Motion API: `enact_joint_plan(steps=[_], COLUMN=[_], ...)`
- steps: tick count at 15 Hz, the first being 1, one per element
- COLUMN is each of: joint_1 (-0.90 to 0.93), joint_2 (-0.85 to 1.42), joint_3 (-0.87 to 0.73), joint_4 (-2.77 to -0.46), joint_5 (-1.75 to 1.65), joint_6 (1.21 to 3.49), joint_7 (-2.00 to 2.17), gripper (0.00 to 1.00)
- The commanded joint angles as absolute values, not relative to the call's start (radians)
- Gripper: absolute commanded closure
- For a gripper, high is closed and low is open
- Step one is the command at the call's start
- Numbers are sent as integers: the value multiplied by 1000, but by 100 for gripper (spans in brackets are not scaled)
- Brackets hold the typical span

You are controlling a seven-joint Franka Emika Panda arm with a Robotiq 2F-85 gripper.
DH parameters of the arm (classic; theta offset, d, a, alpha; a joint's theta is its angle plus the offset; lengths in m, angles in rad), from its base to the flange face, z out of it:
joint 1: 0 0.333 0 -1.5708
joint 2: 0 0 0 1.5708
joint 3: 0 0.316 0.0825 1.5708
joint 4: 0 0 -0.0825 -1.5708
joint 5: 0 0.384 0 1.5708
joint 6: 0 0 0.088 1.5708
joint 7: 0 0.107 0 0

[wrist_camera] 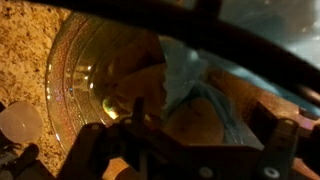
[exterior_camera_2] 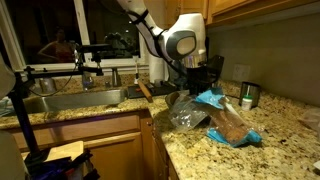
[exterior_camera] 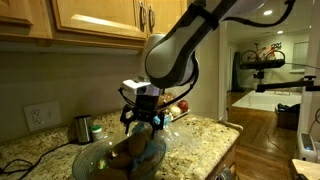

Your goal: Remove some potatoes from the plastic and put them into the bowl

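Kitchen setting: a speckled granite countertop (exterior_camera: 205, 135) runs beneath wooden cabinets (exterior_camera: 90, 15), with a sink (exterior_camera_2: 70, 100) at its left end in an exterior view. A small metal cup (exterior_camera: 83, 127) stands at the far side by the wall, and red round produce (exterior_camera: 181, 105) lies behind the arm. The gripper (exterior_camera: 143, 120) hangs low over the counter, directly above the work area. Its jaws stand spread apart, and a potato and blue plastic can be seen between them in the wrist view, where the gripper (wrist_camera: 188, 160) enters from the bottom edge. The bowl (wrist_camera: 60, 80) fills the left of the wrist view as a shiny curved glass rim. In an exterior view the bowl (exterior_camera: 95, 155) sits on the near side of the counter, just below the jaws. The plastic (exterior_camera_2: 212, 100) lies crumpled on the counter just beside the gripper (exterior_camera_2: 190, 88), blue end toward the arm. The potatoes (exterior_camera_2: 230, 125) show as a tan-brown mass inside it, toward the near right. In the wrist view the plastic (wrist_camera: 185, 70) sits right of the bowl's centre, with the potatoes (wrist_camera: 205, 115) below it and close to the open jaws. The bag overlaps the bowl's rim, and some potatoes already rest in the bowl. Key relation: the bagged potatoes lie just under and slightly right of the jaws, the bowl to their left. Judged from this, the step in hand is a descent into the bag's mouth. The long axis of any single potato is not resolvable, so jaw alignment would need checking on approach. The loose film may be pinched along with a potato.
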State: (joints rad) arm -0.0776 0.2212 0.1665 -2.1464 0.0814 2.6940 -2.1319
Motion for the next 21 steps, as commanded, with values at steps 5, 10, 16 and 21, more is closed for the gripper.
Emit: enact_joint_plan(steps=[5,10,16,21], joint_1=[-81,-95,-111,-119], joint_2=[187,195,204,210], joint_3=[103,65,33,33], joint_4=[-2141,-2134,-2139,-2140], joint_5=[40,44,37,52], joint_6=[2696,2689,2698,2704], joint_7=[-2113,-2116,-2113,-2126], gripper=[0,0,26,59])
